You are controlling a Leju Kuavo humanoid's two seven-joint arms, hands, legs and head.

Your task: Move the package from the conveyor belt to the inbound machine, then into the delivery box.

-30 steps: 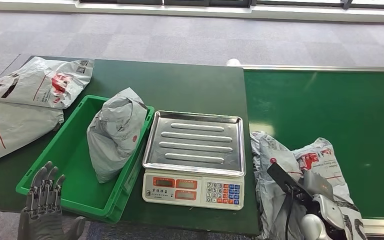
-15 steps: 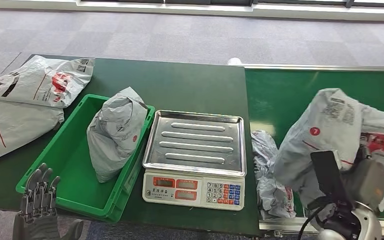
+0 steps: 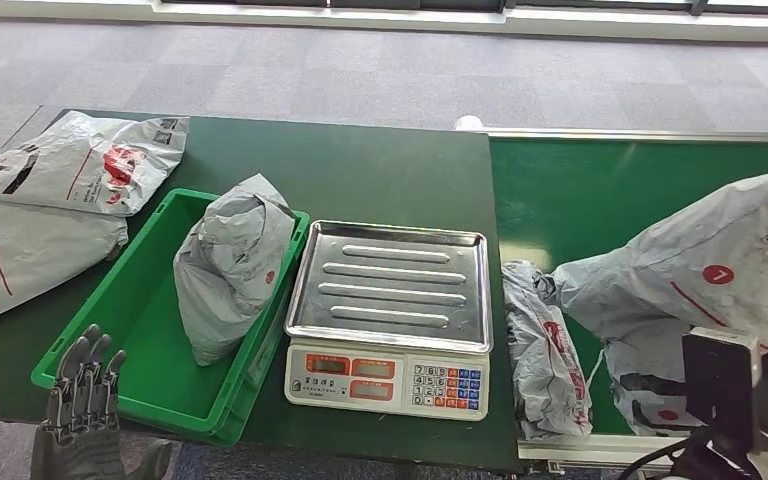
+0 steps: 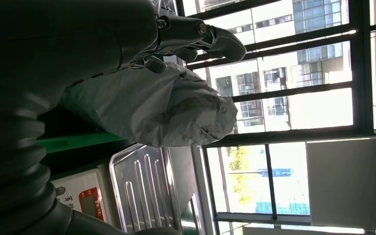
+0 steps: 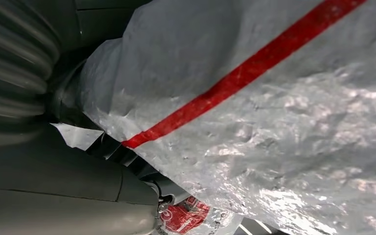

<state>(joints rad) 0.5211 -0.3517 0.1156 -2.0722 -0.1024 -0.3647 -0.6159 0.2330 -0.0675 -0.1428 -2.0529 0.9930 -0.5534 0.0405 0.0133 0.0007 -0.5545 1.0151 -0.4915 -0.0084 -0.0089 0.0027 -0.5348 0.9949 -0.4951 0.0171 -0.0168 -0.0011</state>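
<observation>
A grey package with a red stripe (image 3: pixel 700 270) hangs above the green conveyor belt (image 3: pixel 610 190) at the right, and my right hand holds it from below. Up close, the package (image 5: pixel 274 122) lies against the dark fingers of my right hand (image 5: pixel 117 156). The inbound machine is a scale with a steel tray (image 3: pixel 390 285), and nothing lies on it. The green delivery box (image 3: pixel 120 340) to its left holds a grey package (image 3: pixel 230 265). My left hand (image 3: pixel 82 395) hangs open off the box's front corner, holding nothing. The left wrist view has this hand (image 4: pixel 196 36) beside that boxed package (image 4: pixel 166 105).
Two more grey packages lie on the belt near the scale, one (image 3: pixel 545 350) by the belt's edge and one (image 3: pixel 650 385) under the lifted one. Two flat packages (image 3: pixel 80 160) (image 3: pixel 20 255) rest on the table's left end.
My right arm has lifted the striped package off the belt, up and to the right, uncovering the packages beneath. The left hand has barely shifted.
</observation>
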